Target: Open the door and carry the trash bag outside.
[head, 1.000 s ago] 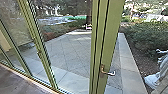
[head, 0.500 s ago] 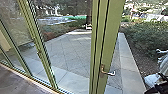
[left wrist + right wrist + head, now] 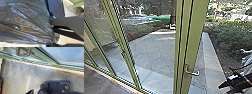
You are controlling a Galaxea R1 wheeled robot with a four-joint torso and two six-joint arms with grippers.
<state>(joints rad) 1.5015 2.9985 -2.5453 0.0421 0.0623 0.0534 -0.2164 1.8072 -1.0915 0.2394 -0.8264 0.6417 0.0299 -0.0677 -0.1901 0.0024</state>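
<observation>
Outside, paving (image 3: 154, 50) is lying bright, and the right gripper (image 3: 227, 84) is now coming in, apart from the handle (image 3: 192, 73), so the door (image 3: 194, 37) is probably becoming the step in hand. Bag (image 3: 27, 22) is gathering beside the left gripper (image 3: 50, 44), though whether either gripper is spread or pinching, I cannot tell

Likely office: glass door (image 3: 193, 42), paved yard (image 3: 155, 51)

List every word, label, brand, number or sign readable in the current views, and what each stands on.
None can be read in any of the views. The trash bag, the green door frame and the door handle show no legible text.
</observation>
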